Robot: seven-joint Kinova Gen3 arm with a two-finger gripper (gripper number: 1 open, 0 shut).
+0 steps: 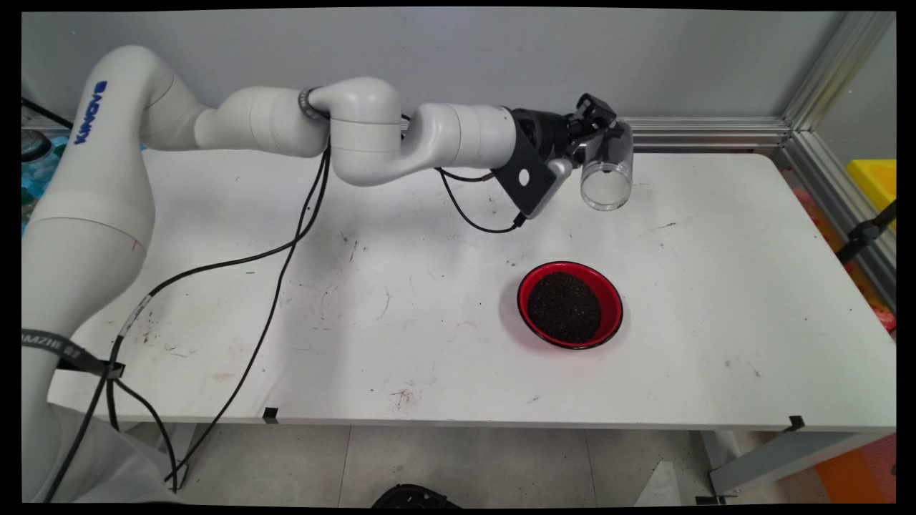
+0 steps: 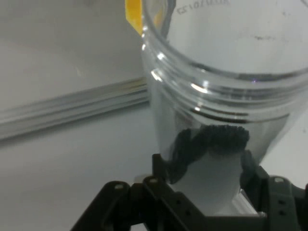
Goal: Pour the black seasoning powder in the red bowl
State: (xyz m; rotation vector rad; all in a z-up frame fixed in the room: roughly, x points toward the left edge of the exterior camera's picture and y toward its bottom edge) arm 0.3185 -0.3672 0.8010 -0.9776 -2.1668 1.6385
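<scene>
My gripper (image 1: 597, 136) is shut on a clear plastic jar (image 1: 607, 170), held in the air over the far side of the table and tipped so its open mouth faces down and toward the camera. In the hand view the jar (image 2: 216, 96) fills the frame between the black fingers (image 2: 163, 168), its threaded rim uppermost, and it looks empty. Below and nearer the front of the table sits a red bowl (image 1: 570, 305) filled with dark granules. The jar's mouth hangs well above and behind the bowl.
Black cables (image 1: 286, 250) hang from the arm and trail across the left half of the white table (image 1: 715, 286). An aluminium frame rail (image 1: 715, 132) runs along the back edge, with a yellow object (image 1: 874, 179) beyond the right side.
</scene>
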